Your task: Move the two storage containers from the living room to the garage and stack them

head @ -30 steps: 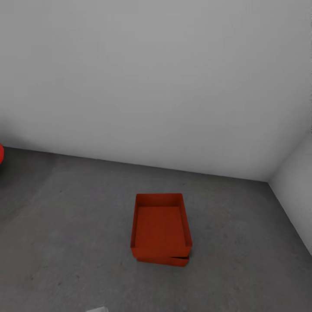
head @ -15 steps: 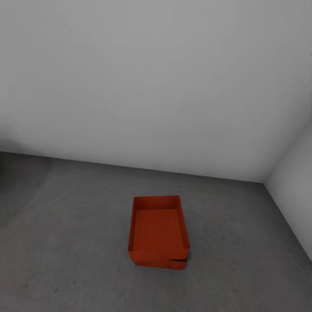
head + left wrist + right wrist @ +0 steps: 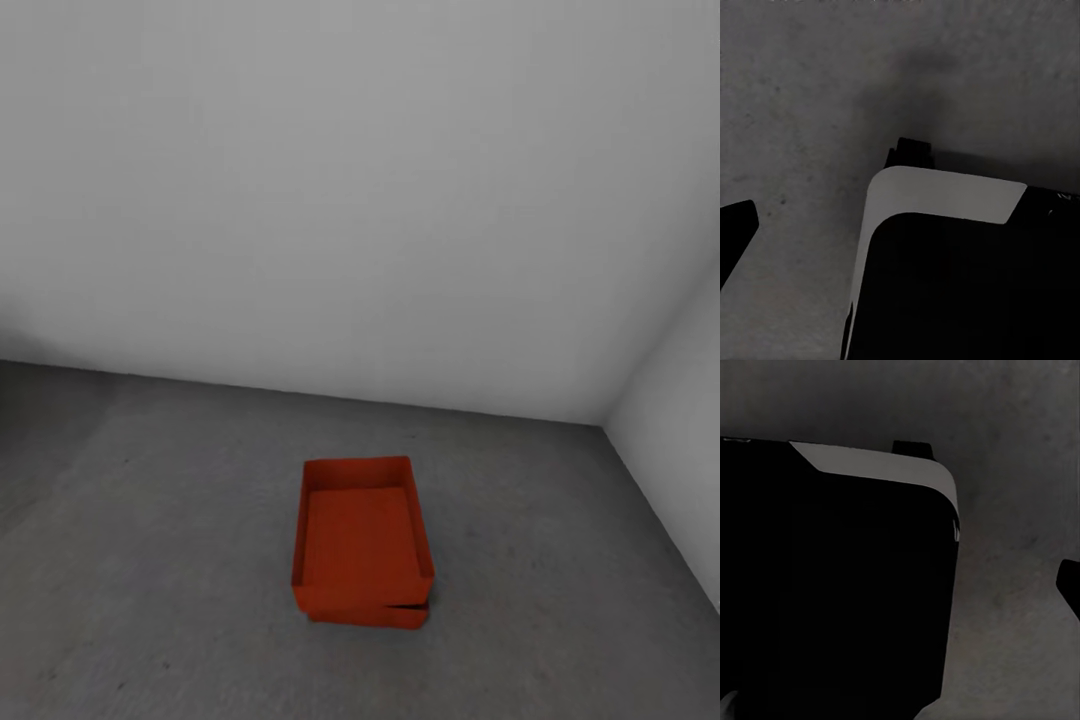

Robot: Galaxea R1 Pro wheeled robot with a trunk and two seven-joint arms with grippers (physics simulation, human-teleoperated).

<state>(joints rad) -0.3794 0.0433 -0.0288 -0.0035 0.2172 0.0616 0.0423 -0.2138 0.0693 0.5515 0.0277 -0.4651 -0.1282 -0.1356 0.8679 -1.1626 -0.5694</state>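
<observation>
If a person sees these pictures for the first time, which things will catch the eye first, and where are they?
The eye goes first to the two storage containers, bright orange-red, one stacked on the other with a slight offset, standing on the dark grey floor in the middle of the head view. Behind them rise bare white walls, meeting in a corner at the right.

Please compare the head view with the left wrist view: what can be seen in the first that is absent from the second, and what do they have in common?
Head view alone: two orange-red storage containers, the upper container stacked on the lower container, and the white walls meeting in a corner at the right. Left wrist view alone: a black robot body with a white edge and a dark fingertip. Shared: the dark grey concrete floor.
</observation>
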